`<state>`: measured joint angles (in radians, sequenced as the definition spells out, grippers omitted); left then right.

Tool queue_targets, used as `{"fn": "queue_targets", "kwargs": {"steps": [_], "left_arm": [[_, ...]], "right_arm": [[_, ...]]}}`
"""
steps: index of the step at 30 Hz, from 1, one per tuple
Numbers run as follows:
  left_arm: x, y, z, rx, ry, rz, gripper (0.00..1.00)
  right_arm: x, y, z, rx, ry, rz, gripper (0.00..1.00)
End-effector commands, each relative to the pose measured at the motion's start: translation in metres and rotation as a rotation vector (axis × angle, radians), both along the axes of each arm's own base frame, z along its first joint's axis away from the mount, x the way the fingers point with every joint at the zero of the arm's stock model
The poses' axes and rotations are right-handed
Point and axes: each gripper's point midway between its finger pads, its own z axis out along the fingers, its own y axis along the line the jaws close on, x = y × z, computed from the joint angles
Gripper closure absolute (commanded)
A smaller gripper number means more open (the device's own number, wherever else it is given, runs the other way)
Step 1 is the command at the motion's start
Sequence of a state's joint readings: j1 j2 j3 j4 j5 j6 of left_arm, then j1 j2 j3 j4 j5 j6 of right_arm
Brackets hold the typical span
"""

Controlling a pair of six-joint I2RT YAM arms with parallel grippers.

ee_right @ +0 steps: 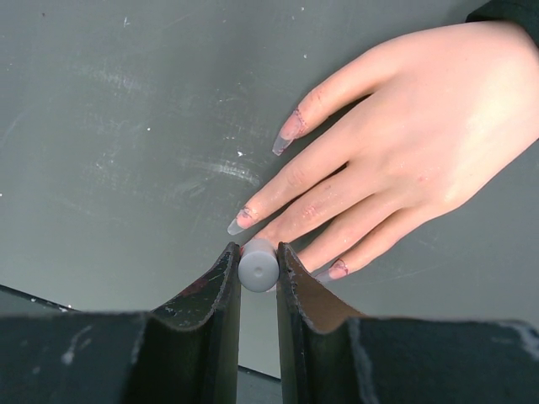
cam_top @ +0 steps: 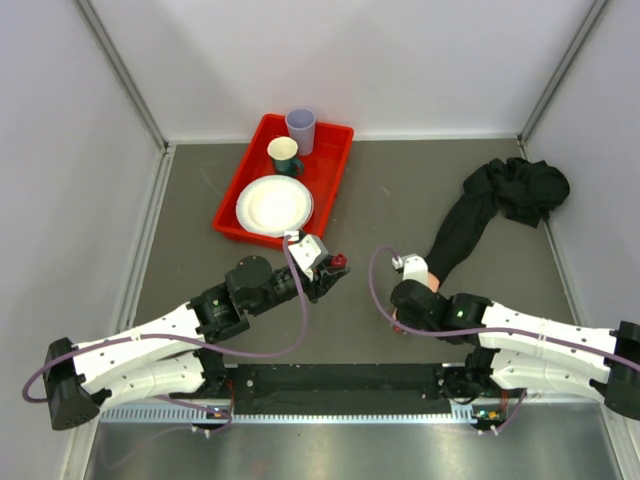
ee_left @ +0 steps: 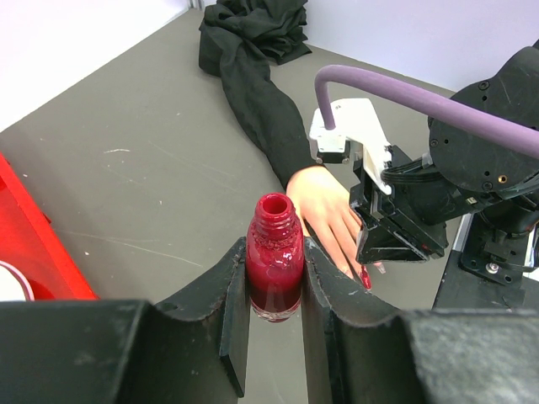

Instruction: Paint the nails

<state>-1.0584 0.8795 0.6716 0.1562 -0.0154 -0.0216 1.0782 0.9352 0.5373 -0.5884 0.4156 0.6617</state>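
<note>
Left gripper (ee_left: 274, 295) is clamped on the uncapped red polish bottle (ee_left: 274, 244). Right gripper (ee_right: 258, 257) is pinched on a small grey cylinder (ee_right: 258, 268) just over the fingers of the mannequin hand (ee_right: 404, 160). We note the hand lies flat on the table (ee_right: 126, 126), its nails (ee_right: 284, 139) mostly pale.

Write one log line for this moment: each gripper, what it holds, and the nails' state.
left gripper: shut on open bottle | right gripper: shut on grey cap, by hand fingers | nails: mostly pale
</note>
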Motion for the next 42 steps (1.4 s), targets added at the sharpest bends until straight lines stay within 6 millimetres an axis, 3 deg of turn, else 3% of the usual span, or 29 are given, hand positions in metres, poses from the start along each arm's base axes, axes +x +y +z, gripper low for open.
{"fn": "queue_targets", "kwargs": {"steps": [1, 27, 34, 40, 42], "left_arm": [[-0.001, -0.002, 0.034, -0.070, -0.055, -0.014, 1.00], [-0.002, -0.001, 0.033, -0.070, -0.055, -0.014, 1.00], [0.001, 0.004, 0.039, -0.096, -0.056, 0.018, 1.00], [0.002, 0.008, 0.053, -0.135, -0.048, 0.042, 1.00], [0.004, 0.009, 0.056, -0.140, -0.044, 0.053, 1.00]], "right_arm": [[0.003, 0.012, 0.009, 0.046, -0.033, 0.030, 1.00], [0.004, 0.017, 0.012, 0.051, -0.045, 0.063, 1.00], [0.001, 0.023, 0.035, 0.152, -0.094, 0.116, 1.00], [0.003, 0.031, 0.081, 0.248, -0.177, 0.177, 1.00], [0.004, 0.022, 0.094, 0.242, -0.208, 0.160, 1.00]]}}
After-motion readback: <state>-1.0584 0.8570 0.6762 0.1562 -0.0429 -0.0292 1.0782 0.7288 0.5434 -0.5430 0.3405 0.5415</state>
